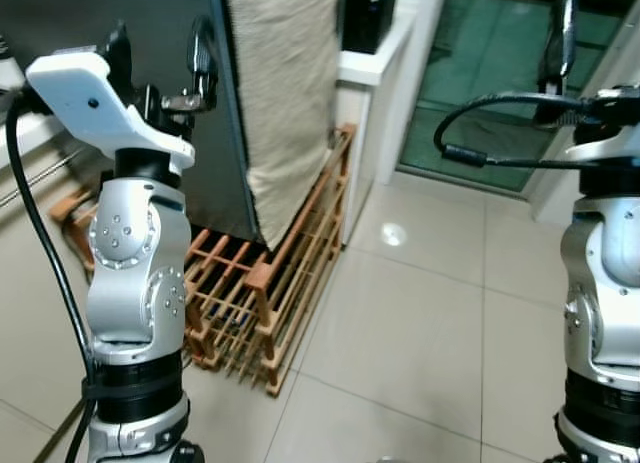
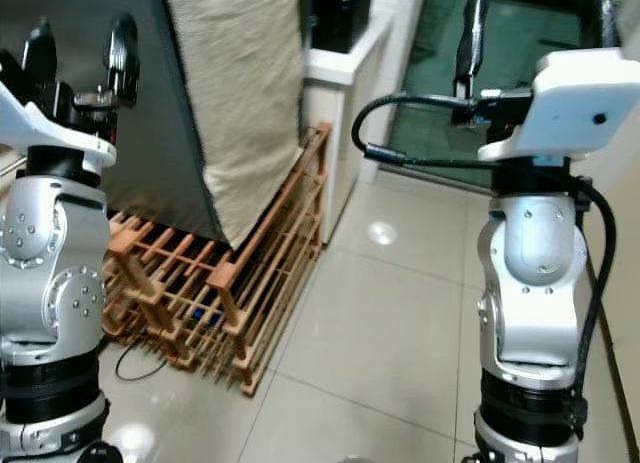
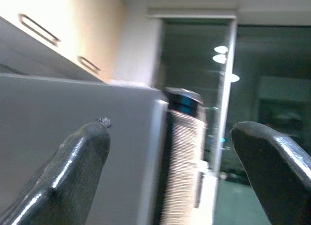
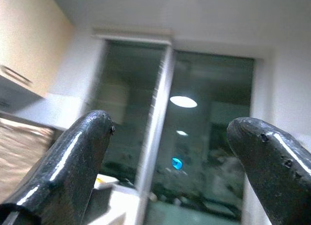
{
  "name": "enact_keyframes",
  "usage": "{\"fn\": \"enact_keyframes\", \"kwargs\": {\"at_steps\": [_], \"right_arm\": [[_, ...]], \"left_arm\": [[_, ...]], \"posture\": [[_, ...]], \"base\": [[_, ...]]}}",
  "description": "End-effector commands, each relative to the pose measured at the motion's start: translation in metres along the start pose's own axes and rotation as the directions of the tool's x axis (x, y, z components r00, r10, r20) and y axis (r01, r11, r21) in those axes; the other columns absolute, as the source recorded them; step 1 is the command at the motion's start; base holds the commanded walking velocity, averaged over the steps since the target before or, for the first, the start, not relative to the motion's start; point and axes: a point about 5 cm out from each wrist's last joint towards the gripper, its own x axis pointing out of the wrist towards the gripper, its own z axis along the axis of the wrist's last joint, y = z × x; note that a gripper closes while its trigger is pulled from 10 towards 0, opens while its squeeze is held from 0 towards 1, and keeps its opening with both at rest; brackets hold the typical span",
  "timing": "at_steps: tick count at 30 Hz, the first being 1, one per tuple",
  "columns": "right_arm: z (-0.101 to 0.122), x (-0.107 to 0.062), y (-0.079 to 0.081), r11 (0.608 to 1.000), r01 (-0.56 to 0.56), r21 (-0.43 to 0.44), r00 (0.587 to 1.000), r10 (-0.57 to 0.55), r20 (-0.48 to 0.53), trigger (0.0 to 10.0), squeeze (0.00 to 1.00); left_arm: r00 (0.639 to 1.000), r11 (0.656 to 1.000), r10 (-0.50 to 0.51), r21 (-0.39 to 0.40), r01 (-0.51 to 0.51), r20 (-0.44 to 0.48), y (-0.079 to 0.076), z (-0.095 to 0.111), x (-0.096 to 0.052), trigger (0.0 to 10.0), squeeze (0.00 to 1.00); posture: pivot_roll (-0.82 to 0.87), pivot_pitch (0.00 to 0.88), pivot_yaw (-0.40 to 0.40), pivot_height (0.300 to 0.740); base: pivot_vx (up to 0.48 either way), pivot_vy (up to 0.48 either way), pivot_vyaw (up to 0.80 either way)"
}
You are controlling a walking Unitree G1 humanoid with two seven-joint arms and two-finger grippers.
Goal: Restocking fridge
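Both arms are raised in front of me. My left gripper [image 1: 160, 51] points up and stands open with nothing between its fingers, just in front of a tall dark grey body [image 1: 90, 8] that may be the fridge. The left wrist view looks between that gripper's fingertips [image 3: 82, 152] at the grey side [image 3: 63, 108]. A beige cloth [image 1: 285, 83] hangs down its side. My right gripper [image 2: 535, 23] is also raised and open, holding nothing, over the tiled floor on the right. No item for stocking can be made out.
A low wooden slatted rack [image 1: 265, 283] stands on the floor under the grey body and the cloth. Behind it stands a white counter [image 1: 375, 68] with a black appliance [image 1: 365, 18]. A glass door [image 1: 500, 73] lies ahead on the right. Pale floor tiles [image 1: 400, 333] stretch between my arms.
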Motion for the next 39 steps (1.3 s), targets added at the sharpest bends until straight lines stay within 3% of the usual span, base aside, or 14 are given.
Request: {"fn": "enact_keyframes", "kwargs": {"at_steps": [1,10,14,20,22,23,25,27,28,30,35,39], "right_arm": [[-0.002,0.0,0.002,1.0,-0.009,-0.008,1.0,0.009,-0.01,10.0,0.28],[-0.008,0.0,0.006,0.999,-0.034,-0.001,0.999,0.034,-0.023,10.0,0.28],[-0.011,-0.001,0.01,0.998,-0.066,0.019,0.997,0.066,-0.037,10.0,0.27],[-0.016,-0.004,0.014,0.995,-0.086,0.049,0.994,0.089,-0.066,10.0,0.27],[-0.022,-0.006,0.015,0.994,-0.084,0.076,0.991,0.091,-0.099,10.0,0.26],[-0.031,-0.01,0.014,0.992,-0.06,0.115,0.984,0.078,-0.16,10.0,0.26],[-0.035,-0.011,0.013,0.99,-0.044,0.132,0.979,0.069,-0.191,10.0,0.26],[-0.052,-0.021,0.009,0.987,-0.011,0.158,0.958,0.056,-0.283,10.0,0.26],[-0.052,-0.021,0.009,0.987,-0.011,0.158,0.958,0.056,-0.283,10.0,0.26],[-0.076,-0.041,0.0,0.988,0.062,0.14,0.908,0.003,-0.42,10.0,0.25],[-0.095,-0.062,-0.009,0.989,0.123,0.08,0.846,-0.062,-0.53,10.0,0.25],[-0.097,-0.073,-0.007,0.994,0.092,0.063,0.835,-0.043,-0.549,10.0,0.25]], "left_arm": [[1.0,1.0,0.015,-0.003,-0.015,-0.018,-0.002,-0.004,0.002,10.0,0.0],[0.996,0.996,0.085,0.016,-0.085,-0.035,0.008,-0.008,0.001,10.0,0.0],[0.984,0.985,0.17,0.02,-0.169,-0.044,0.018,-0.011,0.0,10.0,0.0],[0.983,0.983,0.181,0.041,-0.179,-0.038,0.02,-0.009,0.001,10.0,0.0],[0.99,0.99,0.128,0.063,-0.124,-0.061,0.015,-0.011,0.002,10.0,0.0],[0.989,0.994,0.085,0.083,-0.075,-0.121,0.01,-0.019,0.004,10.0,0.0],[0.985,0.994,0.075,0.088,-0.062,-0.155,0.01,-0.023,0.004,10.0,0.0],[0.966,0.999,-0.019,0.032,0.028,-0.259,0.002,-0.035,0.0,10.0,0.0],[0.966,0.999,-0.019,0.032,0.028,-0.259,0.002,-0.035,0.0,10.0,0.0],[0.926,0.988,-0.153,-0.063,0.14,-0.344,-0.01,-0.049,-0.014,10.0,0.0],[0.894,0.977,-0.212,-0.118,0.18,-0.395,-0.019,-0.061,-0.02,10.0,0.0],[0.889,0.979,-0.201,-0.113,0.169,-0.412,-0.021,-0.069,-0.019,10.0,0.0]], "posture": [[-0.11,0.0,0.002,0.74],[-0.1,0.0,-0.004,0.74],[-0.1,0.0,-0.01,0.74],[-0.1,0.0,-0.011,0.74],[-0.1,0.0,-0.012,0.74],[-0.09,0.0,-0.012,0.74],[-0.09,0.0,-0.012,0.74],[-0.1,0.0,-0.007,0.74],[-0.1,0.0,-0.007,0.74],[-0.1,0.0,0.0,0.74],[-0.11,0.0,0.007,0.74],[-0.13,0.003,0.014,0.74]], "base": [[0.431,0.0,0.0],[0.407,0.229,0.0],[0.0,0.0,0.0],[0.0,0.0,0.0],[0.0,0.0,0.0],[0.0,0.0,0.0],[0.0,0.0,0.0],[0.0,0.0,0.0],[0.0,0.0,0.0],[0.0,0.0,0.0],[0.0,0.0,0.0],[0.0,0.0,0.0]]}}
